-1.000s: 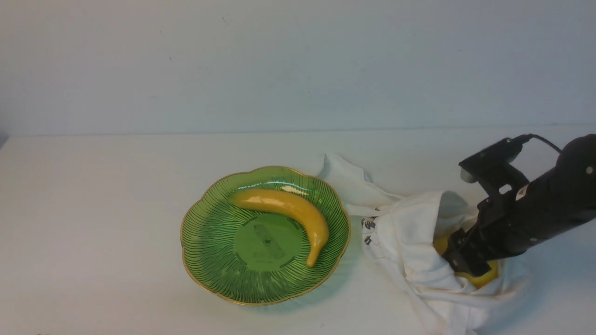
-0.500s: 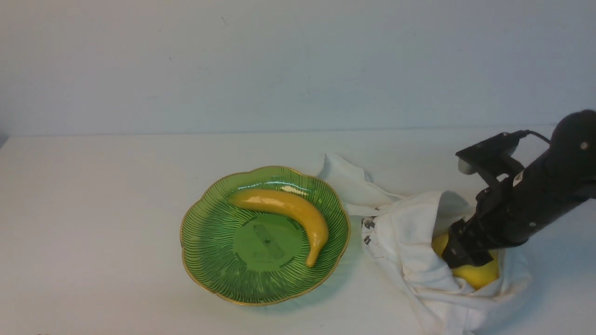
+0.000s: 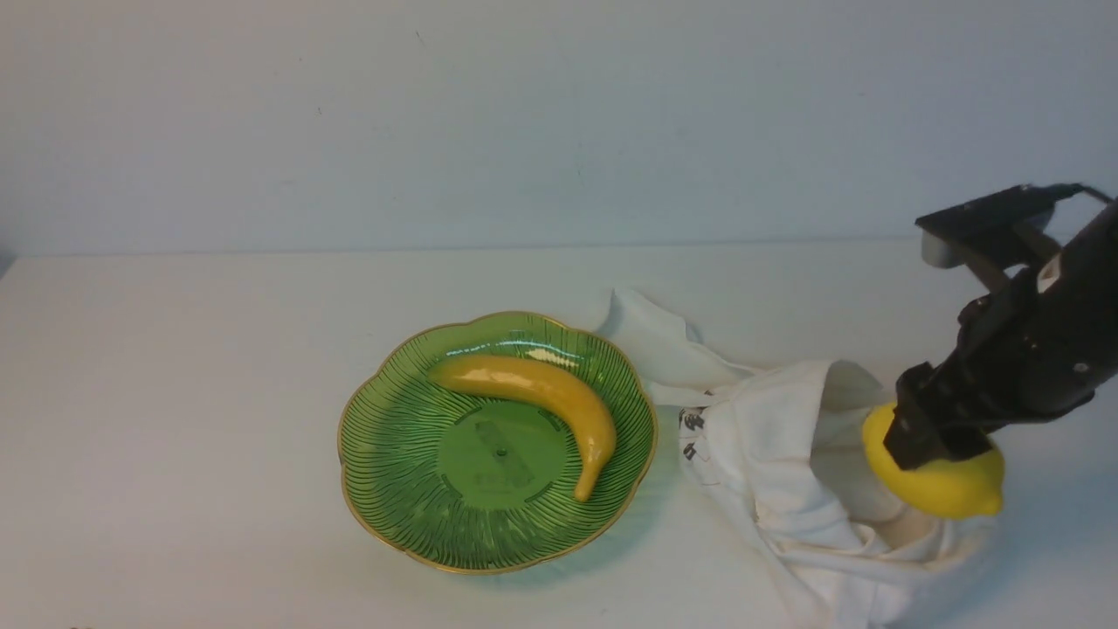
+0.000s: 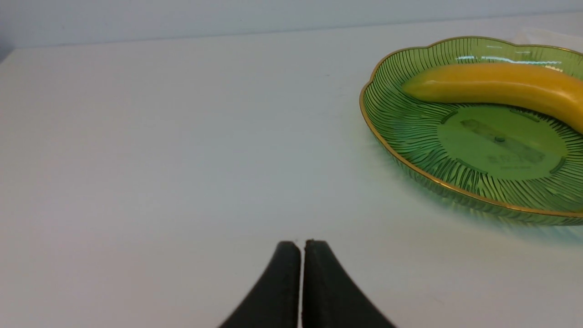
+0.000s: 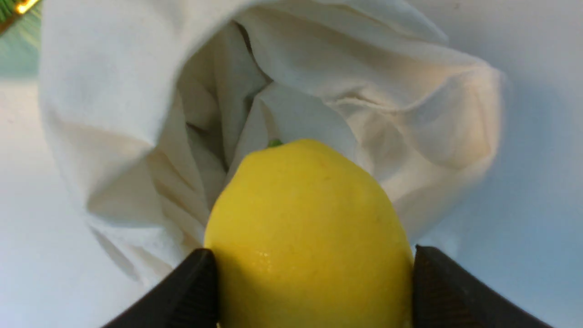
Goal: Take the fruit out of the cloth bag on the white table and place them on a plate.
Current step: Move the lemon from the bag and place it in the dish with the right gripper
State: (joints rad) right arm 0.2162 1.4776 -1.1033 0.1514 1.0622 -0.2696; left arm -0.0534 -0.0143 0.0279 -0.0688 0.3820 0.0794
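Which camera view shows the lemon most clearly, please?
The right wrist view: the lemon shows large and close, clamped between the right gripper's black fingers, with the cloth bag behind it. The front view shows it smaller, partly hidden by the gripper. The left wrist view lacks it.

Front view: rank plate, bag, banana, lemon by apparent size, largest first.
1. Plate and bag: alike; bag runs off frame, so unranked.
2. Banana.
3. Lemon, partly hidden by the right gripper.
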